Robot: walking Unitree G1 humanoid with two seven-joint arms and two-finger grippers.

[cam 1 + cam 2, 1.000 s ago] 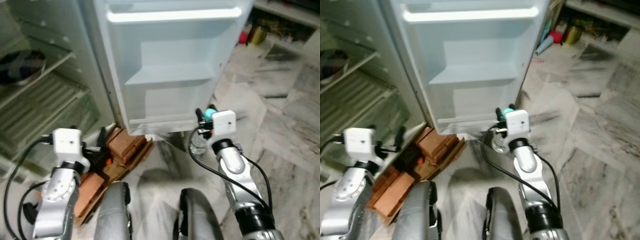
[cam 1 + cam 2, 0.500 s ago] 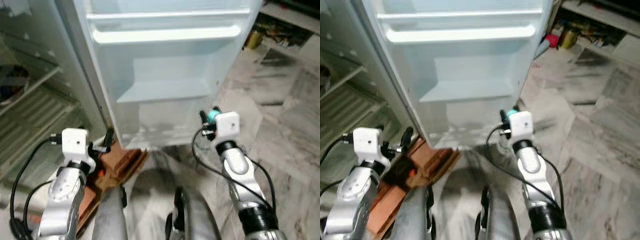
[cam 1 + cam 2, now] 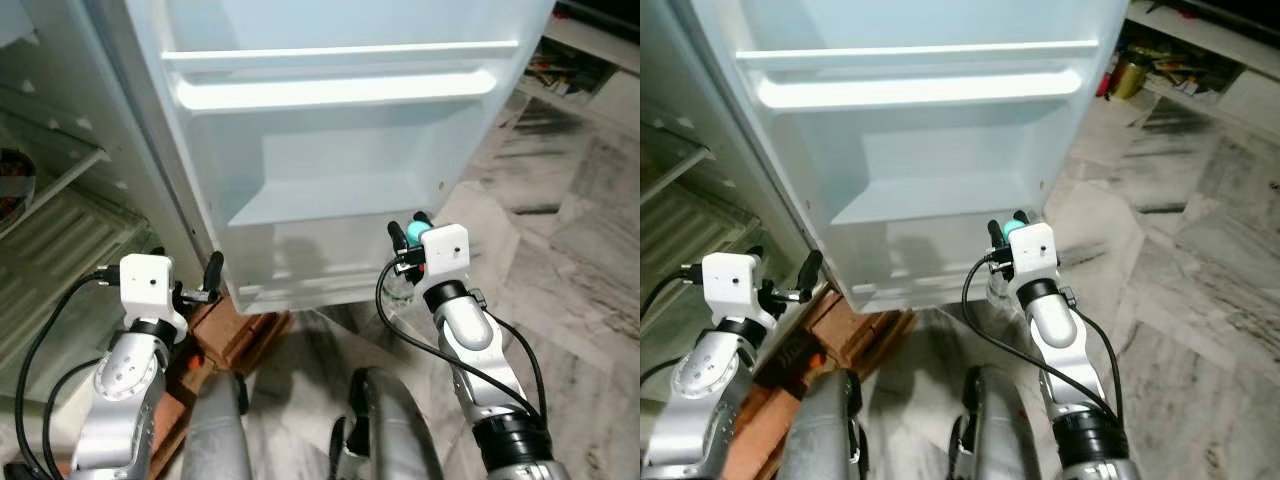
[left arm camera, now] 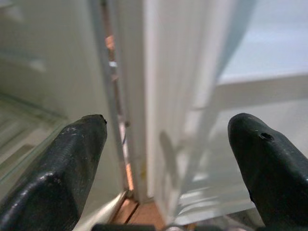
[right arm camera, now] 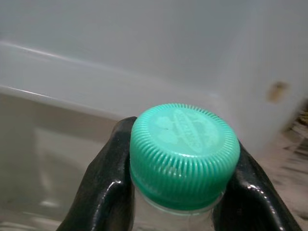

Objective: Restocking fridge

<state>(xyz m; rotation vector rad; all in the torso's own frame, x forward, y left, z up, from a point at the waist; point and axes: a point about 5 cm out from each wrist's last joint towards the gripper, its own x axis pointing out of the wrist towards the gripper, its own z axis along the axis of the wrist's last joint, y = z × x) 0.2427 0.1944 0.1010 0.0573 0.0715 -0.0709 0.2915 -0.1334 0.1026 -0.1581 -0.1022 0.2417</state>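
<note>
Right hand (image 5: 180,192) raised at the fridge door (image 3: 340,160) — pinching a green-capped bottle (image 5: 184,151); left hand (image 4: 168,159) spread open.

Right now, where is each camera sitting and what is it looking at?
Left and right eye views: on the head, looking down at the open fridge door, both arms, the legs.
Left wrist view: along the left gripper, open, towards the door's edge.
Right wrist view: along the right gripper, shut on the bottle.
Shared: the door.
</note>
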